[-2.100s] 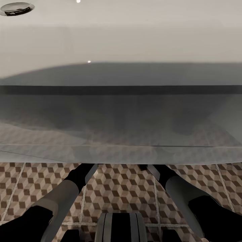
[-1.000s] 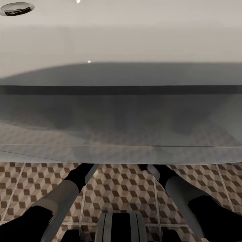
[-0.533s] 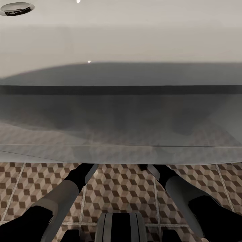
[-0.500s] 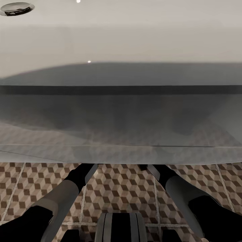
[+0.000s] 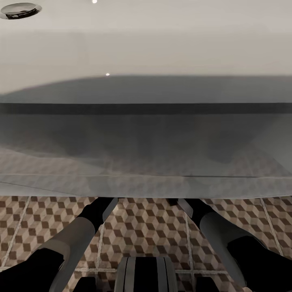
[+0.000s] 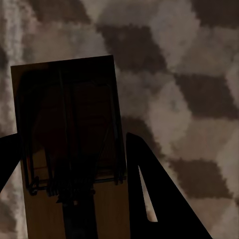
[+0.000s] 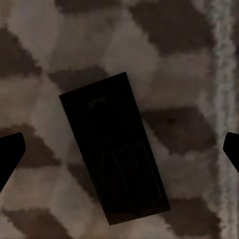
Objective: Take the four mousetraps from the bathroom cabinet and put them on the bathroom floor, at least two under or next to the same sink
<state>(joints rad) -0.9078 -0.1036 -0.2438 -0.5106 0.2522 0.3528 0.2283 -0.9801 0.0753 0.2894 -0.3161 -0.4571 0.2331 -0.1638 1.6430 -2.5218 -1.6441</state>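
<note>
A mousetrap (image 6: 64, 99), a tan board with dark wire, sits between the fingers of my left gripper (image 6: 73, 142), which is shut on its long edges just above the cube-patterned bathroom floor (image 6: 189, 74). A second mousetrap (image 7: 114, 149) lies flat and slanted on the floor tiles (image 7: 184, 50), in deep shadow. My right gripper (image 7: 124, 144) hangs open over it, fingers wide apart and touching nothing. In the head view both forearms reach under the front edge of the white sink (image 5: 146, 44). The cabinet is out of view.
The sink's vanity front (image 5: 146, 134) looms grey right before me, with a chrome drain (image 5: 20, 9) at the basin's far left. Patterned floor (image 5: 142, 227) with pale grout lines lies between my left arm (image 5: 79, 233) and right arm (image 5: 221, 231).
</note>
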